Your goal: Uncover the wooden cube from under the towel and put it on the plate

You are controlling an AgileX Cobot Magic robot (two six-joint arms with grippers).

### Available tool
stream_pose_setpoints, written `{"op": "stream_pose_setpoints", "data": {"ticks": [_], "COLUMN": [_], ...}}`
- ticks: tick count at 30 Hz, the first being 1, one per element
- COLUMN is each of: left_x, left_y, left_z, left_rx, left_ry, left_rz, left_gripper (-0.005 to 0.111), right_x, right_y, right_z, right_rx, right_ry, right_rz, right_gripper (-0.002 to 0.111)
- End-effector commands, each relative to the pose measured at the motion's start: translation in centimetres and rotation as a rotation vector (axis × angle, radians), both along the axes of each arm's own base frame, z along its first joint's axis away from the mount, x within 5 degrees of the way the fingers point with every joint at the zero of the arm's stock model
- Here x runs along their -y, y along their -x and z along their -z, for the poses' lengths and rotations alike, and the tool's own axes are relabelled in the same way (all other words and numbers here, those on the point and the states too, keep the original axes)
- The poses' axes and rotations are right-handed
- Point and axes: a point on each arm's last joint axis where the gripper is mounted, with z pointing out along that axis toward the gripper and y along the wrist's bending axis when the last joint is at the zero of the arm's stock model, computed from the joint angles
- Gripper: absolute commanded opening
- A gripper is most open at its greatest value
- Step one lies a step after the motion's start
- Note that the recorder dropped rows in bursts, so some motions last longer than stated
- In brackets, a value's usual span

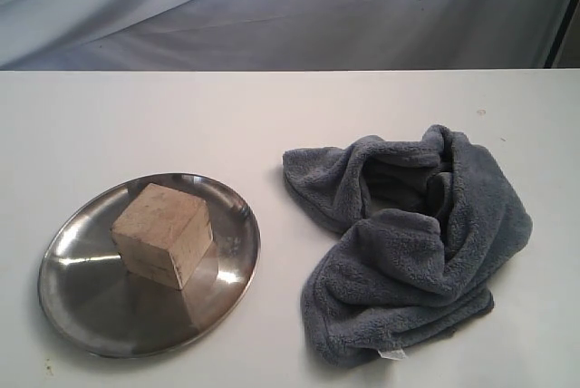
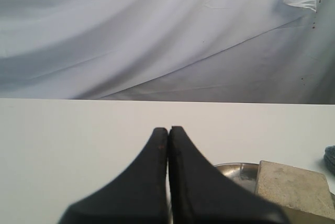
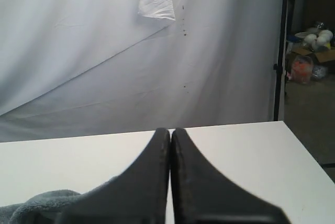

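The wooden cube (image 1: 163, 234) sits uncovered on the shiny steel plate (image 1: 91, 311) at the front left of the table. The dark grey towel (image 1: 408, 252) lies crumpled to the right, its white tag at the near edge. Neither gripper shows in the exterior view. In the left wrist view my left gripper (image 2: 168, 129) is shut and empty above the table, with the cube (image 2: 293, 185) and the plate (image 2: 235, 170) beside it. My right gripper (image 3: 170, 130) is shut too, holding nothing, with a bit of towel (image 3: 36, 203) at the frame's corner.
The white table (image 1: 272, 116) ends at a far edge against a grey cloth backdrop (image 1: 290, 7). A black stand pole (image 3: 279, 51) and clutter on the floor lie off the table's side in the right wrist view.
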Motion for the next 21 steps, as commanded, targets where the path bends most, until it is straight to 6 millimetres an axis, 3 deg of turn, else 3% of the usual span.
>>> {"op": "stream_pose_setpoints", "data": {"ticks": [1,18,21], "left_x": [0.0,0.0,0.0], "left_y": [0.0,0.0,0.0], "left_z": [0.1,0.1,0.1], "left_rx": [-0.002,-0.002,-0.002], "left_ry": [0.002,0.002,0.002], "left_rz": [-0.002,-0.002,-0.002], "left_gripper": [0.001,0.001,0.001], "right_x": [0.0,-0.5,-0.5], "right_y": [1.3,6.4,6.4], "right_z": [1.1,2.0,2.2], "right_rx": [0.012,0.121,0.107], "right_ry": [0.015,0.107,0.100], "right_rz": [0.001,-0.072,-0.074], "right_gripper": [0.000,0.000,0.000]}}
